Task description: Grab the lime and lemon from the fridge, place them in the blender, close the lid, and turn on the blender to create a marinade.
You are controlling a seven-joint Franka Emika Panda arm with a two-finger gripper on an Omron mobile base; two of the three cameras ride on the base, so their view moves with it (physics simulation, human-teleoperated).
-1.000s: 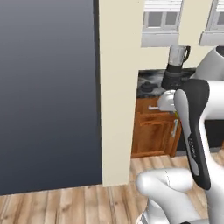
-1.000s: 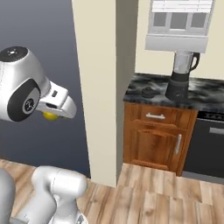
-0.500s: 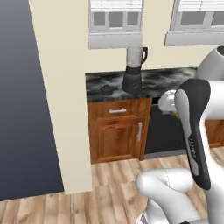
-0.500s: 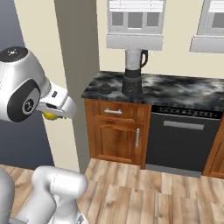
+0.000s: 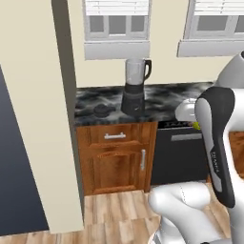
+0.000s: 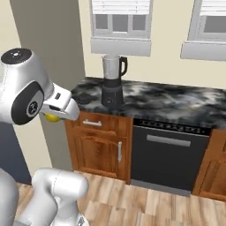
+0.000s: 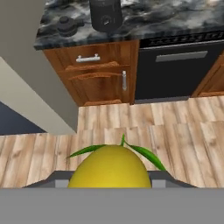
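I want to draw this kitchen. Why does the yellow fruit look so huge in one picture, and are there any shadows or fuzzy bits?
In the hand view the lemon sits right against the camera, so it looks giant; the blender is cut off at the top. In the right base view the lemon is just a small yellow patch under the gripper. In the left base view edges look slightly soft, lighting is flat, without clear shadows or glare.

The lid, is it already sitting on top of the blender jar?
No, the lid lies on the counter beside the blender, whose jar top is open.
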